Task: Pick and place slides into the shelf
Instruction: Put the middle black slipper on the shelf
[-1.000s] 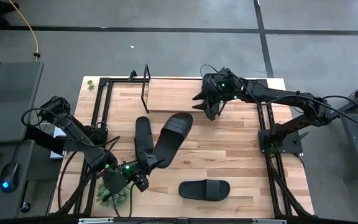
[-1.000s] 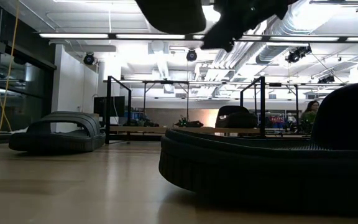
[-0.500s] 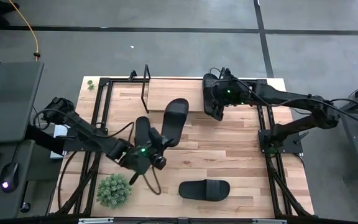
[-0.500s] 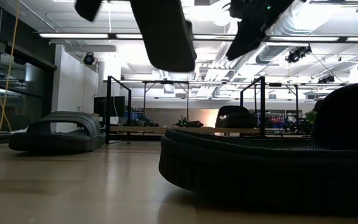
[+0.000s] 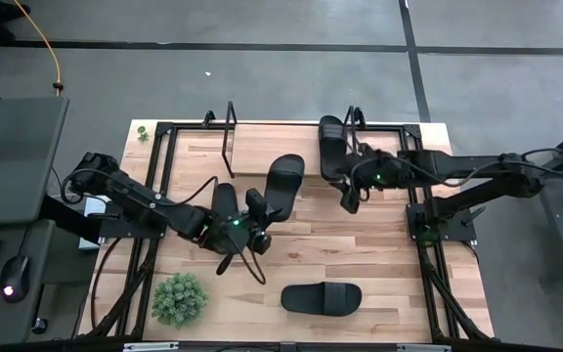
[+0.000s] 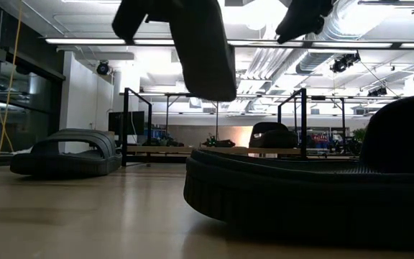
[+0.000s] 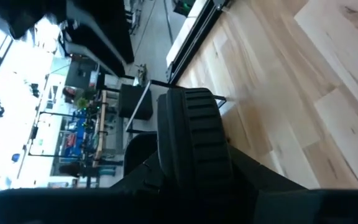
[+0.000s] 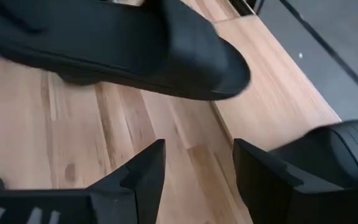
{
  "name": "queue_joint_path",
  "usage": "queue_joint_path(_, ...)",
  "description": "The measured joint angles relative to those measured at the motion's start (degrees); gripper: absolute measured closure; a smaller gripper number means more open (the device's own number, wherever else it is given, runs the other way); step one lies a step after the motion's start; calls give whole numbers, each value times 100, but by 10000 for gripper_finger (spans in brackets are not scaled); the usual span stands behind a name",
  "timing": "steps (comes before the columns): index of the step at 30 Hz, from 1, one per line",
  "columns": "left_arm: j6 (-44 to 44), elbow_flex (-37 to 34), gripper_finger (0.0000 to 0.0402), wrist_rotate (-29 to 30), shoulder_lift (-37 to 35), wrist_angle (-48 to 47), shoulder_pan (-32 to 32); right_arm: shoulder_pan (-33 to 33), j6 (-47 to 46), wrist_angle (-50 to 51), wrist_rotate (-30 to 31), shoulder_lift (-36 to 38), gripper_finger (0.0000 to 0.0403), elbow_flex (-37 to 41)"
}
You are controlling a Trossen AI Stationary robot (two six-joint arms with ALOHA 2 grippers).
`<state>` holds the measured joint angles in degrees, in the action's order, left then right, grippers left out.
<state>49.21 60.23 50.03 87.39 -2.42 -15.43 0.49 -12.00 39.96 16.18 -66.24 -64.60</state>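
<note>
Carrying a slide (image 5: 280, 184) toward the shelf (image 5: 272, 147), the left gripper (image 5: 249, 217) is clamped on its heel end, toe raised. Right gripper (image 5: 350, 200) hangs with fingers apart near a slide (image 5: 331, 147) already shelved. Slides look light, rubbery, slightly flexible; gripping the sole edge or strap seems safest.

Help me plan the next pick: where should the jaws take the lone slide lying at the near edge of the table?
Probably by the ribbed strap of the slide, from straight above. It lies flat, sole down, long axis across the table, so the raised strap is the easiest part to pinch; a jaw under its arch should hold.
</note>
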Motion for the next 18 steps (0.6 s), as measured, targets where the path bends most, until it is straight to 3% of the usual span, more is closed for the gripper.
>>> queue_joint_path(5, 210, 0, 315, -198, -2, 307, 385, 518, -1, -179, 435, -131, 224, 2)
queue_joint_path(10, 485, 0, 315, -886, -2, 699, 784, 833, 99, -203, 913, -203, 224, 7)
queue_joint_path(18, 451, 0, 315, -1269, 106, 837, 1380, 981, 39, -168, 993, -192, 224, 7)
